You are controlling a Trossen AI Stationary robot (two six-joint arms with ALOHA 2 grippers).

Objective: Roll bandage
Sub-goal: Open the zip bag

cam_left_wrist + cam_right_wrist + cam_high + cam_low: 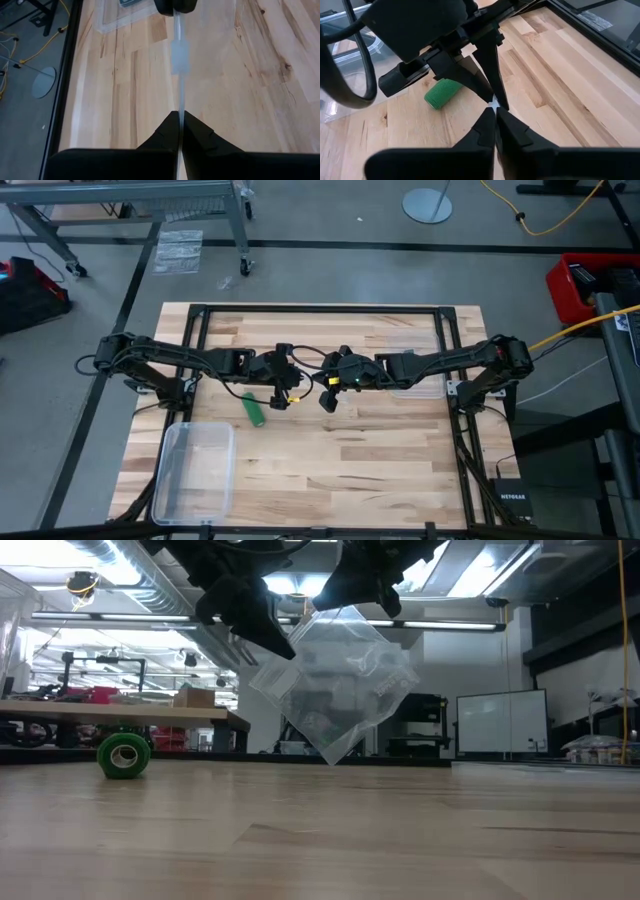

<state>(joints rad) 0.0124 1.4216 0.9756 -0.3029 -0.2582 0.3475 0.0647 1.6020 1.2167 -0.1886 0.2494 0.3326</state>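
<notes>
Bandage: bright green roll. Worktop: pale wood in streaked planks. Bag and box: clear; both pincers black.

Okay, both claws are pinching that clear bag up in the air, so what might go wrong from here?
Both hold only the bag's top edge: the left claw and right claw could let the plastic bag slip or tear if they pull apart. The bandage lies loose on the table, so the swinging bag could nudge it rolling.

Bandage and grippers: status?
Left gripper and right gripper both shut on the clear bag, holding it above the table. Bandage rolled, lying untouched on the table. Clear box off to the left.
</notes>
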